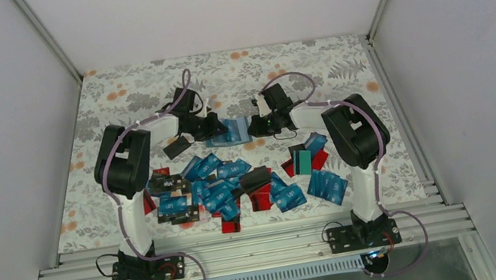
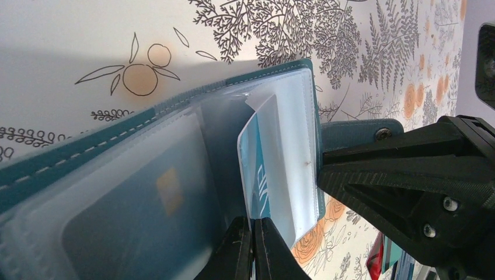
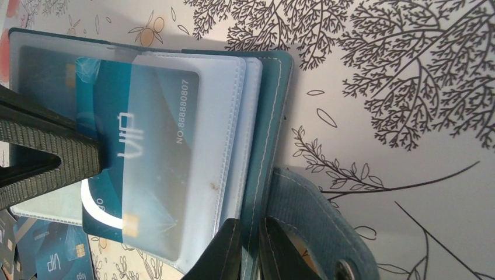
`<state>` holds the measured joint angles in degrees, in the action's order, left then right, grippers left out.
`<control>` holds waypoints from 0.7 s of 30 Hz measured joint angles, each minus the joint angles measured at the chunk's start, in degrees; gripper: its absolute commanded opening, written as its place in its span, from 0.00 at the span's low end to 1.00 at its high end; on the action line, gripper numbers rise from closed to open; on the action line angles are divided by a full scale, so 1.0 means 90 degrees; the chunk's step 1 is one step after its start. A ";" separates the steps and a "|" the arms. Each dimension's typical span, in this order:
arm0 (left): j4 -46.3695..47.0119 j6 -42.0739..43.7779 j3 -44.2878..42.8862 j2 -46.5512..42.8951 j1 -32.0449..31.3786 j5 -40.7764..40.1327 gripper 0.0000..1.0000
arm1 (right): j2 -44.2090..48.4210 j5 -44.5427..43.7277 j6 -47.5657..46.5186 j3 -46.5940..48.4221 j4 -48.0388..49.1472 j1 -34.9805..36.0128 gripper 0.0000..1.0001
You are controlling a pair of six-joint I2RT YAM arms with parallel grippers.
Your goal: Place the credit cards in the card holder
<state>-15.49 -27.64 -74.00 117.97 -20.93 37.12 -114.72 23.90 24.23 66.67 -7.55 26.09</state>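
Two grippers engaged at the card holder [image 1: 232, 131], twelve o'clock of the loose credit cards [image 1: 226, 189].
Left gripper [image 2: 252, 248] pinched on a blue card [image 2: 257, 175] partly inside a clear sleeve [image 2: 292, 146]; right gripper [image 3: 251, 251] clamped on the holder's teal cover edge.

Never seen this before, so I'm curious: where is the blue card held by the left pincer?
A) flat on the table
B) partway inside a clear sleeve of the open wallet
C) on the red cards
B: the blue card lies half under a clear sleeve of the card holder, its free end in the left pincer.
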 measured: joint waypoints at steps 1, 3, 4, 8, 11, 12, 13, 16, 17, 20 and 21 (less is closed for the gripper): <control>-0.0002 0.0002 -0.0010 0.0005 0.0000 0.0007 0.02 | -0.0005 0.0007 -0.0010 0.0002 0.0000 -0.0002 0.10; -0.0005 0.0002 -0.0017 0.0022 0.0000 0.0022 0.02 | -0.0005 0.0010 -0.0024 0.0005 0.0000 -0.0002 0.10; -0.0010 0.0005 -0.0029 0.0034 0.0000 0.0032 0.02 | -0.0007 0.0012 -0.0032 0.0007 0.0000 -0.0002 0.10; -0.0019 0.0024 -0.0087 0.0114 -0.0002 0.0090 0.02 | -0.0010 0.0015 -0.0036 0.0012 -0.0002 -0.0002 0.10; -0.0036 0.0027 -0.0146 0.0177 -0.0002 0.0126 0.02 | -0.0015 0.0019 -0.0036 0.0015 -0.0002 -0.0002 0.10; -0.0049 0.0027 -0.0168 0.0199 -0.0005 0.0141 0.02 | -0.0019 0.0027 -0.0036 0.0022 -0.0002 -0.0002 0.10; -0.0053 0.0027 -0.0185 0.0216 -0.0007 0.0148 0.02 | -0.0024 0.0036 -0.0036 0.0024 0.0000 -0.0002 0.10; -0.0075 0.0029 -0.0262 0.0282 -0.0015 0.0197 0.02 | -0.0039 0.0056 -0.0036 0.0036 0.0002 -0.0002 0.10; -0.0078 0.0029 -0.0299 0.0313 -0.0019 0.0219 0.02 | -0.0046 0.0070 -0.0039 0.0046 0.0002 -0.0002 0.10; -0.0078 0.0027 -0.0357 0.0384 -0.0044 0.0257 0.02 | -0.0063 0.0100 -0.0039 0.0063 0.0000 -0.0002 0.10; -0.0078 0.0027 -0.0372 0.0401 -0.0051 0.0265 0.02 | -0.0068 0.0109 -0.0041 0.0070 -0.0002 -0.0002 0.10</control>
<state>-16.19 -27.40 -77.34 121.58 -21.39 39.51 -115.33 24.88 23.86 67.31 -7.57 26.06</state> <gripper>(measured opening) 0.027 0.102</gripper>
